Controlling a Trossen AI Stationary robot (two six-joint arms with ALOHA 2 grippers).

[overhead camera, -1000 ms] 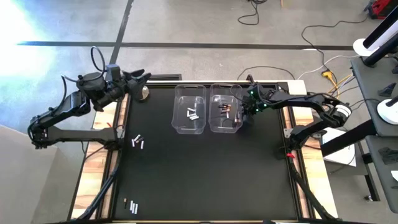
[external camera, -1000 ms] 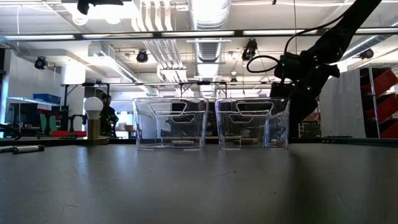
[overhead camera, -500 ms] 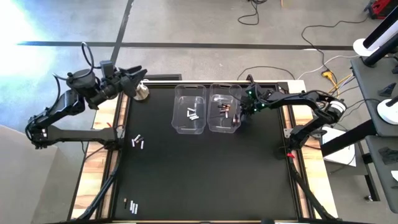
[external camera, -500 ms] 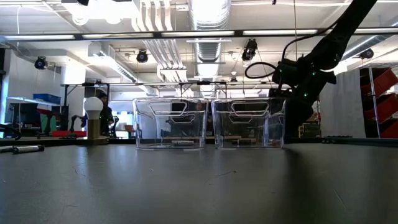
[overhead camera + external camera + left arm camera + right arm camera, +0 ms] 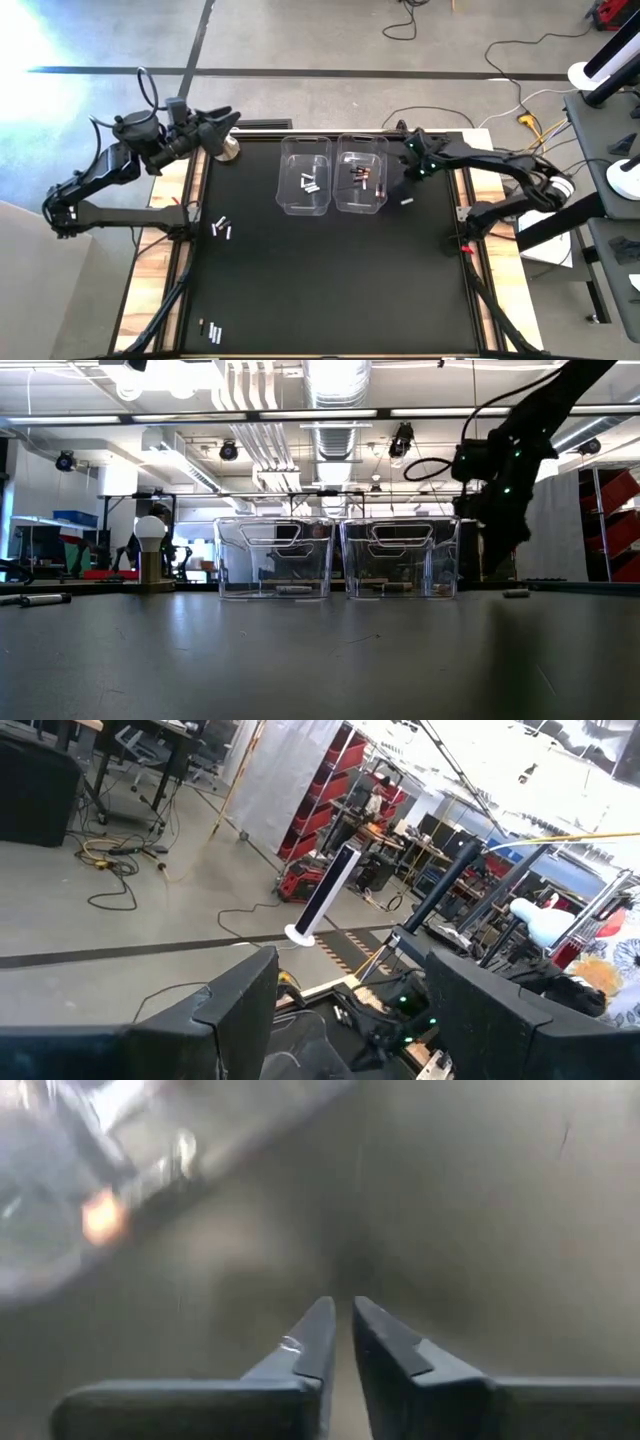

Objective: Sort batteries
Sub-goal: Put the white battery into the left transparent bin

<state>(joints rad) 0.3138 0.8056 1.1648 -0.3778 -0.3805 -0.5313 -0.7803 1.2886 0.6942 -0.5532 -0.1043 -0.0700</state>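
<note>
Batteries [image 5: 222, 228] on the mat: specks in the high view, type unreadable; bin contents [image 5: 362, 179] likewise indistinct; right wrist view blurred, clear bin wall [image 5: 90, 1190] smeared; left gripper [image 5: 350, 1010] cut off by the frame edge

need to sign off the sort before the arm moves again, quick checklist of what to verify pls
1. Right gripper empty: ok, nearly closed, nothing between the fingers.
2. Right gripper clear of the right bin: ok, beside it.
3. Silvery battery binned: not ok, lies on the mat right of that bin.
4. Left bin upright: ok.
5. Loose batteries cleared: not ok.
6. Left gripper out of the way: ok, open, raised at the table's far left corner.
</note>
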